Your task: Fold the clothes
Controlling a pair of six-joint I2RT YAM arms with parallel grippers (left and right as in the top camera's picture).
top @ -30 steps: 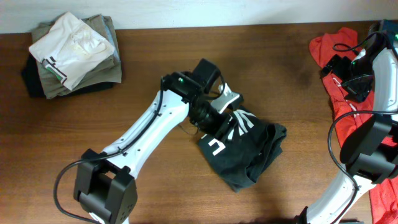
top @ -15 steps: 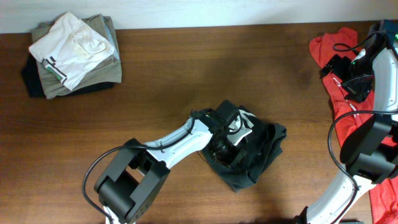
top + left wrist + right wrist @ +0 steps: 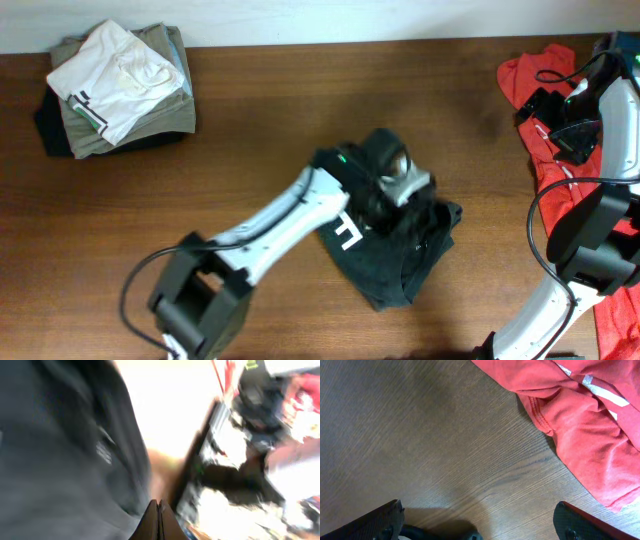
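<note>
The clothes, a charcoal-black T-shirt (image 3: 400,262) with a white letter (image 3: 346,235) showing, lie crumpled at the table's middle. My left gripper (image 3: 402,186) is over the shirt's upper edge and blurred by motion. In the left wrist view its fingers (image 3: 158,510) are pressed together, with grey fabric (image 3: 55,460) close on the left. No cloth shows between the tips. My right gripper (image 3: 477,506) stands wide open over bare wood at the far right, holding nothing.
A red-orange shirt (image 3: 530,80) (image 3: 580,415) lies at the right edge beside the right arm (image 3: 600,130). A stack of folded white and khaki garments (image 3: 115,85) sits at the back left. The table's far edge meets a white wall.
The left gripper went from open to shut and swung from the shirt's left part to the right. The left arm now covers a different part of the shirt's lettering. The right arm has not moved.
</note>
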